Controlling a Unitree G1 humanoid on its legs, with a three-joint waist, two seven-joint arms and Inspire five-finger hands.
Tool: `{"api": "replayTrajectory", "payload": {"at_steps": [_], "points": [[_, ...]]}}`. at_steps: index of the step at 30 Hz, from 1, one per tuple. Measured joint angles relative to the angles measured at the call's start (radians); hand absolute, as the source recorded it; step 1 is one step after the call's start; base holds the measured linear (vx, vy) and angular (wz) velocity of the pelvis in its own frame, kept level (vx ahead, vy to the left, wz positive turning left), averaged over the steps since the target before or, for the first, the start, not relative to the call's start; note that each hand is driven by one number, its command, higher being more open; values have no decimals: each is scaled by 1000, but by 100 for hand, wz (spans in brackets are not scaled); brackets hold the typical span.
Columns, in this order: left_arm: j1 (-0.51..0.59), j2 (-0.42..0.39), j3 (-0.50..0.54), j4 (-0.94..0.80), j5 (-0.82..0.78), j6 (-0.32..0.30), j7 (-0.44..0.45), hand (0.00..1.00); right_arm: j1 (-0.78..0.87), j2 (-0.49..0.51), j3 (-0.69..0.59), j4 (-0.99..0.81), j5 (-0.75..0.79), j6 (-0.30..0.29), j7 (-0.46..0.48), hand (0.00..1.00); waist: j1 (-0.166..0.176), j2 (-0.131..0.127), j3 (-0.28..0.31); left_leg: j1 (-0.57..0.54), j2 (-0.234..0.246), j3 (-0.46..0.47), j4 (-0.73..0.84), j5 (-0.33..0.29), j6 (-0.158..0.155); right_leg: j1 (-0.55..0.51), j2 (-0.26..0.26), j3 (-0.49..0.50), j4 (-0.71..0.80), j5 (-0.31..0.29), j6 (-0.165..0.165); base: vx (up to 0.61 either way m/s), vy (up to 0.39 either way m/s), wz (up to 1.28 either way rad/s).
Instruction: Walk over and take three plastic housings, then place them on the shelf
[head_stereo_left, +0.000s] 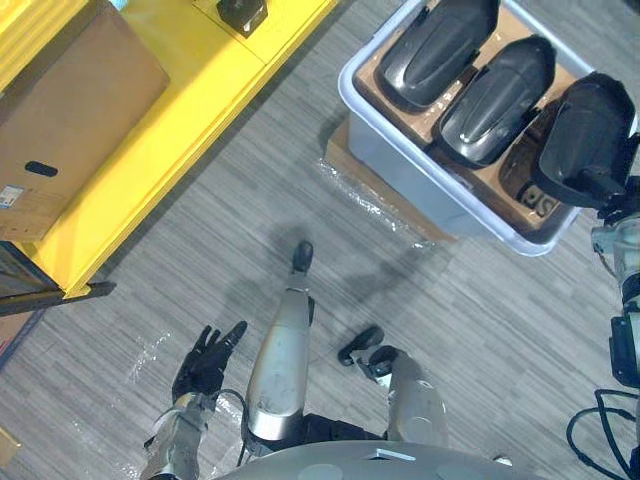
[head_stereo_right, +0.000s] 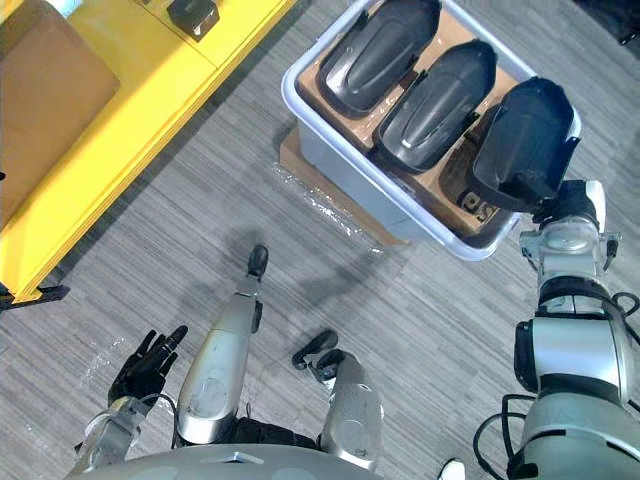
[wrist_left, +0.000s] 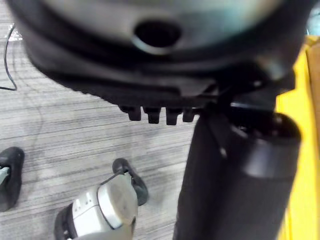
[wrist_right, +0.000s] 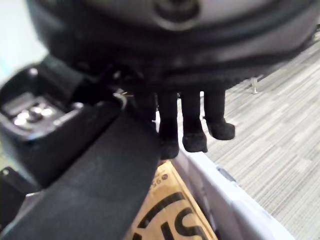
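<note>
**Where the bin's near corner meets open floor, the right hand (head_stereo_right: 562, 205) has a housing**

Though the right wrist view is crowded, the right hand's fingers (wrist_right: 194, 137) seem curled down over the end of the near housing (head_stereo_right: 522, 140). That housing stands tilted up above the near right corner of the bin (head_stereo_right: 350, 175). The fingertips hang just over the bin's pale rim.

The mid housing (head_stereo_right: 435, 105) and the far housing (head_stereo_right: 378, 55) lie side by side in the bin on a brown liner, each slanted across it, hollow side down. The bin sits on a flat sheet of cardboard (head_stereo_left: 345, 160) whose edge sticks out past the bin's left wall.

The yellow shelf (head_stereo_left: 170, 130) runs along the far left, its long edge slanting toward the bin. A cardboard box (head_stereo_left: 70, 110) takes up much of its top, leaving a bare strip along the edge. A wide band of grey floor (head_stereo_left: 480, 320) lies open between the shelf and the bin.

The left hand (head_stereo_left: 208, 362) hangs low at the left over the floor, fingers straight and holding nothing, well apart from both shelf and bin.
</note>
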Motion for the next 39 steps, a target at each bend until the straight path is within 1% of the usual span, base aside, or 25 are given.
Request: {"api": "replayTrajectory", "payload": {"at_steps": [1, 2, 4, 7, 10, 11, 12, 13, 14, 15, 17, 20, 22, 23, 24, 26, 27, 29, 30, 32, 33, 35, 36, 37, 39], "points": [[4, 6, 7, -6, 0, 0, 0, 100, 8, 7, -7, -16, -23, 1, -11, 0, -2, -15, 0, 14, 2, 2, -8, 1, -1, 15, 7, 3, -16, 8, 6, 58, -33, -5], [11, 8, 15, -20, 0, -5, -1, 100, 9, 16, -9, -41, -28, 14, -32, 0, -6, -31, 3, 33, 4, 9, -17, 1, -1, 31, 13, 9, -33, 17, 6, 79, -42, -9], [35, 8, 16, -69, -5, -16, -15, 100, 20, 38, -33, -116, -32, 48, -86, 0, -16, -52, 3, 77, 8, 23, -41, 5, -8, 72, 26, 16, -76, 39, 7, 71, -28, -13], [57, 7, 11, -159, -22, -16, -65, 100, 55, 41, -45, -231, -66, 88, -151, 0, -23, -60, 1, 145, 6, 43, -81, 6, -8, 133, 34, 30, -126, 62, 13, 65, -4, -15], [69, 21, -8, -314, -28, -18, -91, 100, 77, 41, -47, -380, -85, 137, -225, 0, -33, -81, -14, 211, 3, 85, -160, 13, -5, 161, 41, 53, -176, 83, 18, 46, 18, -27], [65, 28, -12, -421, -28, -10, -99, 100, 95, 53, -47, -505, -148, 165, -245, 0, -63, -103, -51, 276, -5, 139, -254, 41, 2, 192, 42, 64, -229, 104, 33, 130, 12, -25], [64, 28, -18, -447, -28, 3, -99, 100, 126, 69, -47, -563, -180, 164, -256, 0, -74, -112, -92, 280, -11, 145, -277, 46, 3, 193, 42, 66, -255, 117, 39, 202, -9, -24], [56, 28, -29, -460, -28, 11, -102, 100, 145, 89, -47, -620, -204, 163, -258, 0, -82, -115, -117, 299, -15, 158, -292, 54, 5, 210, 40, 74, -283, 130, 45, 170, -25, -14], [48, 28, -33, -467, -28, 22, -104, 100, 156, 98, -47, -646, -220, 161, -258, 0, -83, -115, -124, 307, -20, 163, -291, 53, 6, 222, 39, 79, -296, 137, 49, 207, -25, -7], [27, 29, -50, -485, -28, 43, -109, 100, 169, 117, -44, -689, -239, 154, -255, 0, -96, -114, -144, 322, -31, 165, -291, 46, 9, 249, 34, 84, -325, 146, 56, 157, -12, 4], [-16, 27, -58, -518, -27, 74, -108, 100, 179, 150, -44, -751, -274, 154, -252, 0, -104, -103, -154, 345, -33, 168, -291, 37, 5, 276, 37, 94, -346, 163, 55, 122, -6, 0], [-69, 27, -88, -615, 70, 76, -40, 100, 214, 213, -33, -867, -375, 119, -250, 0, -111, -89, -183, 363, -34, 186, -292, 34, 5, 292, 36, 107, -360, 169, 61, 54, -18, -11], [-134, 22, -120, -696, 108, 91, 0, 100, 245, 228, -9, -926, -444, 42, -250, 0, -120, -62, -219, 367, -34, 188, -292, 35, 5, 297, 37, 107, -368, 170, 62, -5, -25, -5], [-145, 23, -125, -711, 108, 96, 2, 100, 248, 230, -4, -932, -459, 26, -250, 0, -123, -55, -225, 369, -34, 189, -292, 35, 5, 299, 37, 107, -369, 170, 62, -26, -18, -6], [-173, 23, -137, -744, 108, 112, 2, 100, 265, 237, 3, -960, -465, -9, -250, 0, -131, -37, -238, 384, -36, 191, -292, 35, 5, 317, 37, 109, -379, 171, 65, -45, -9, -8], [-198, 23, -170, -775, 108, 127, -1, 100, 290, 268, 5, -983, -499, -65, -258, 0, -144, -14, -278, 396, -35, 202, -297, 34, 5, 330, 39, 117, -397, 176, 72, -64, -5, -15], [-205, 23, -181, -779, 108, 136, -1, 100, 298, 274, 5, -990, -499, -78, -260, 0, -149, -5, -291, 395, -34, 202, -297, 33, 3, 328, 40, 119, -399, 176, 72, -77, 3, -11], [-221, 18, -231, -795, 103, 162, -3, 100, 318, 292, 8, -1020, -501, -128, -267, 0, -167, 32, -321, 397, -29, 209, -298, 27, -4, 325, 43, 124, -399, 182, 69, -99, 22, -11], [-223, 10, -248, -800, 98, 179, -5, 100, 322, 302, 11, -1029, -507, -142, -270, 0, -174, 42, -328, 397, -28, 213, -298, 22, -11, 322, 45, 130, -402, 184, 68, -110, 41, -15], [-223, -8, -278, -801, 71, 208, -7, 100, 323, 326, 24, -1037, -539, -171, -279, 0, -187, 57, -339, 397, -27, 225, -298, 23, -12, 313, 50, 139, -416, 190, 61, -117, 52, -21], [-226, -15, -303, -801, 55, 224, -6, 100, 331, 334, 40, -1049, -540, -186, -279, 0, -190, 61, -343, 397, -22, 233, -298, 24, -13, 311, 55, 148, -427, 197, 57, -77, 34, -24], [-237, -20, -338, -801, 17, 244, -2, 100, 360, 365, 63, -1076, -540, -211, -279, 0, -192, 58, -346, 397, -16, 240, -298, 25, -13, 309, 60, 158, -436, 207, 58, -22, 3, -19], [-241, -23, -344, -801, 10, 246, 0, 100, 364, 372, 73, -1076, -540, -216, -278, 0, -192, 57, -347, 397, -15, 241, -298, 26, -13, 309, 60, 160, -436, 211, 63, 22, -13, -13], [-246, -34, -356, -801, -22, 247, 4, 100, 375, 393, 95, -1075, -541, -218, -276, 0, -194, 54, -351, 397, -15, 242, -297, 34, -3, 310, 60, 161, -436, 217, 60, 27, -10, -5], [-258, -44, -374, -801, -29, 246, 7, 100, 394, 417, 128, -1070, -541, -218, -270, 0, -193, 51, -360, 397, -19, 242, -297, 38, -2, 311, 58, 161, -436, 218, 61, 38, -13, 2]]}}
